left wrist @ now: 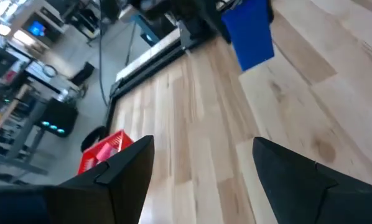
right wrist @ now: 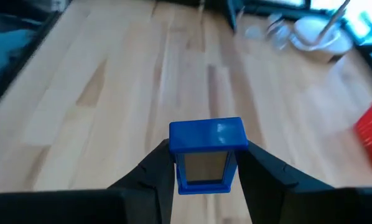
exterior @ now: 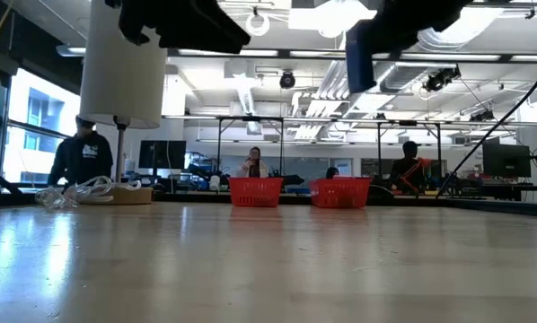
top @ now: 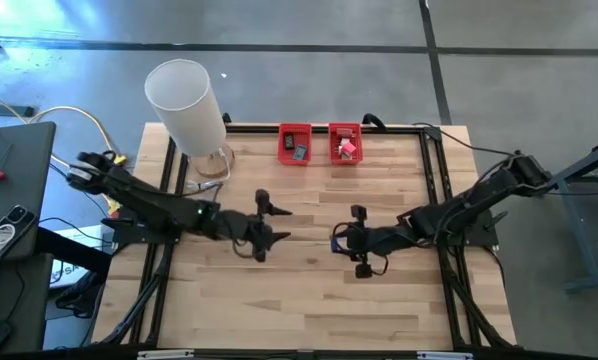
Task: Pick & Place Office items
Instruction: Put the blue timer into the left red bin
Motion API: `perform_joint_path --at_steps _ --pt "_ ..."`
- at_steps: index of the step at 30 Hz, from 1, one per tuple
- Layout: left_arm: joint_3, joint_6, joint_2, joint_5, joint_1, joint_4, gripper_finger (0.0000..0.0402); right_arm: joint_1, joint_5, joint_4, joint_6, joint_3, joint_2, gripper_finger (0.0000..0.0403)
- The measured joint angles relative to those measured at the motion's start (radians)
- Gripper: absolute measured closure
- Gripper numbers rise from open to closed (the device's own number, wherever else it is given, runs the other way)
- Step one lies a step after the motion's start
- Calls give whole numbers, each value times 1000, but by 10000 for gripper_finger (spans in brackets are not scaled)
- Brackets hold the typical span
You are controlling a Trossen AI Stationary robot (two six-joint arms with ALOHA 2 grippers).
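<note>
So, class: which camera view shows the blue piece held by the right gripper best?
The right wrist view: the blue piece fills the centre, clamped between the right gripper's fingers. The left wrist view shows it farther off, the high view only a blue speck, the low view the piece at the top.

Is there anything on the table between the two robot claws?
No. In the high view, only bare wooden table lies between the empty, open left gripper and the right gripper, which holds a blue piece.
</note>
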Motion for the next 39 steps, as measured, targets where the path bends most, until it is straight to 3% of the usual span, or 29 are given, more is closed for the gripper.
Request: perform_joint_path --at_steps 3,7,10,13,17,24,39 --pt "-10 -20 -5 75 56 -21 137 6 66 57 -26 0 13 271" --pt "-54 -84 5 320 161 35 137 -7 90 171 -61 0 26 271" --pt "-109 -156 32 479 234 178 137 -13 84 206 -92 0 49 271" --pt "-173 -194 74 553 275 375 137 -22 81 254 -117 0 74 271" --pt "-212 -230 154 587 285 547 137 -40 79 295 -136 0 98 271" --pt "-212 -283 264 591 284 690 137 -88 50 336 -183 0 109 271" --pt "-212 -392 287 576 284 737 137 -158 -47 345 -222 0 113 271"
